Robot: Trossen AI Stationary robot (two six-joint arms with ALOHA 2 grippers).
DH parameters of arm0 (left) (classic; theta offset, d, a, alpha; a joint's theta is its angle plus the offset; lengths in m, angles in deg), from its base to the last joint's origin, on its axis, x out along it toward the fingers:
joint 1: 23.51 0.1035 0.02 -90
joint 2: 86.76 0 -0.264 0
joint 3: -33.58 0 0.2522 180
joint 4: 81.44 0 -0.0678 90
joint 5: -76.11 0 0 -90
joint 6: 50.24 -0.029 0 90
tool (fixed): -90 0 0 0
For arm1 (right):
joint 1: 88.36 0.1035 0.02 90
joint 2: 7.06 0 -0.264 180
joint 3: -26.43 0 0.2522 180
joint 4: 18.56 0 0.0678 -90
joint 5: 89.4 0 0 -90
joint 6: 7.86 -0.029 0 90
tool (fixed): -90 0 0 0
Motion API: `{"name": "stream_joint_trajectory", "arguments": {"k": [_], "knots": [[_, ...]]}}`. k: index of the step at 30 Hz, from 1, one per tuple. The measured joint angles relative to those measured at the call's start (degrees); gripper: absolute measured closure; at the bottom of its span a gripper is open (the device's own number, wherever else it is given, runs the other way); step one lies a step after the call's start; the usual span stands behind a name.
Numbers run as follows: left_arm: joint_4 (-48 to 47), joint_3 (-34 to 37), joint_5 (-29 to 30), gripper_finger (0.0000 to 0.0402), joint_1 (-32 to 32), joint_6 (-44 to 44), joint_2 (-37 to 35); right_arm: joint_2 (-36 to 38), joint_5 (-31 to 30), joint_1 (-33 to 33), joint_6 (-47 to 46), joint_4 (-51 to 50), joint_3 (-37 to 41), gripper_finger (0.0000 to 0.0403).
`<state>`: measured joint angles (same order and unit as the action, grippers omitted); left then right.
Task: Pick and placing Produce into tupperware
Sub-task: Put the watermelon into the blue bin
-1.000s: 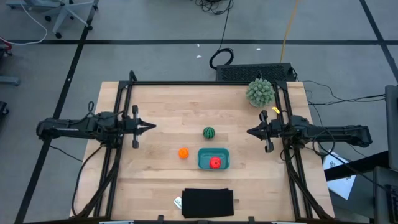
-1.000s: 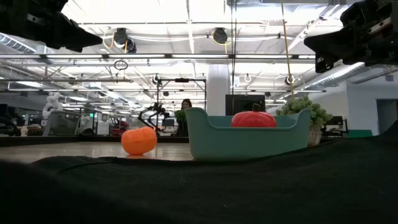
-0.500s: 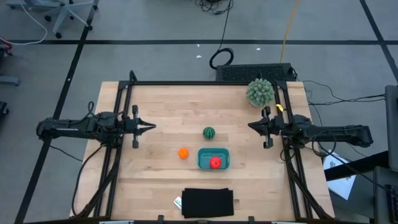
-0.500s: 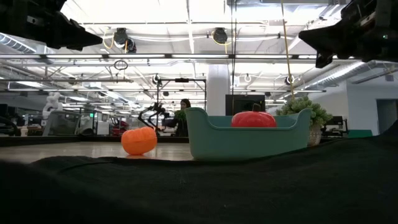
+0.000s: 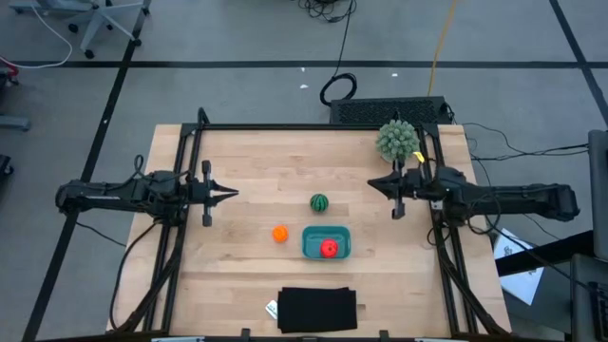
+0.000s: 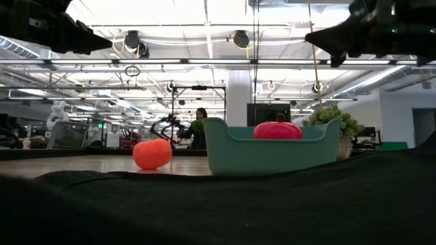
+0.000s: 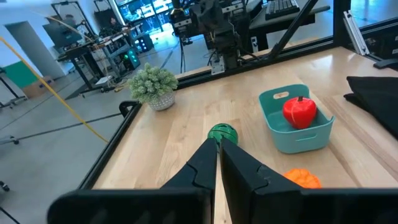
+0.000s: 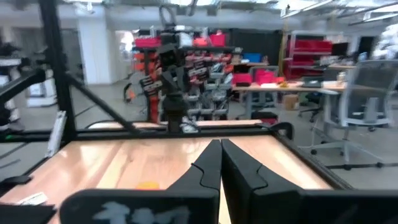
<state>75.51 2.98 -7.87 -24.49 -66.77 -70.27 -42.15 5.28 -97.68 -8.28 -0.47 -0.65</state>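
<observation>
Since a second ago the right pincer (image 5: 371, 182) has slid toward centre frame, fingers together, empty. From above, the left pincer (image 5: 234, 194) hangs at left, together. The tomato (image 5: 329, 249) lies in the teal tub (image 5: 326, 232), lower centre; the orange (image 5: 279, 233) beside it, the watermelon (image 5: 319, 202) above. Low view: the orange (image 6: 152, 154) sits on the worktop (image 6: 102, 165) left of the tub (image 6: 272, 151).

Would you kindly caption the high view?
Tomato in teal tupperware; orange ball, watermelon remain on table.

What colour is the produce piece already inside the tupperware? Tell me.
Red, tomato-like piece with a dark stem, in the teal tupperware; left wrist view shows it best.
</observation>
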Motion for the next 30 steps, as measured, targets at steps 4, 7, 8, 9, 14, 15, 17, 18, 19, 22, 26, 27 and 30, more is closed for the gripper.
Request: {"name": "stream_joint_trajectory", "arguments": {"k": [4,7,8,9,14,15,17,18,19,22,26,27,30], "knots": [[-0.1,0.0,0.0,0.0376,0.0,0.0,0.0,-5.7,1.6,-0.5,0.0,0.1,-4.7,0.0403],[-0.1,0.0,0.0,0.0376,0.0,0.0,0.0,-10.1,1.8,-1.0,0.0,-0.6,-8.2,0.0403],[-0.1,0.0,0.0,0.0376,0.0,0.0,0.0,-11.5,2.4,-1.3,0.0,-0.9,-9.6,0.0403],[-0.1,0.0,0.0,0.0376,0.0,0.0,0.0,-13.1,3.6,-1.6,0.0,-0.9,-11.0,0.0403],[-0.2,0.0,0.0,0.0376,0.0,0.0,0.0,-21.2,7.7,-3.2,0.0,-0.9,-16.8,0.0403],[-0.2,0.0,0.0,0.0376,0.0,0.0,0.0,-22.7,7.7,-3.6,0.0,-0.9,-17.7,0.0403],[-0.2,0.0,0.0,0.0376,0.0,0.0,0.0,-25.7,7.7,-4.5,-0.2,-0.8,-19.6,0.0403],[-0.2,0.0,0.0,0.0376,0.0,0.0,0.0,-27.3,7.9,-5.0,-0.2,-0.8,-20.5,0.0403],[-0.2,0.0,0.0,0.0376,0.0,0.0,0.0,-28.7,8.7,-5.5,-0.2,-0.8,-21.4,0.0403],[-0.3,0.0,0.0,0.0376,0.0,0.0,0.0,-32.8,11.3,-7.0,-0.9,0.4,-24.0,0.0403],[-0.4,0.0,0.0,0.0376,0.0,-0.1,0.0,-38.0,15.0,-8.6,-2.2,3.9,-27.3,0.0403],[-0.4,0.0,0.0,0.0376,0.0,-0.2,0.0,-39.3,15.2,-8.7,-2.6,4.6,-28.1,0.0403],[-0.5,0.0,0.0,0.0376,0.0,-0.3,0.0,-42.5,15.3,-9.1,-3.0,5.3,-30.8,0.0403]]}}
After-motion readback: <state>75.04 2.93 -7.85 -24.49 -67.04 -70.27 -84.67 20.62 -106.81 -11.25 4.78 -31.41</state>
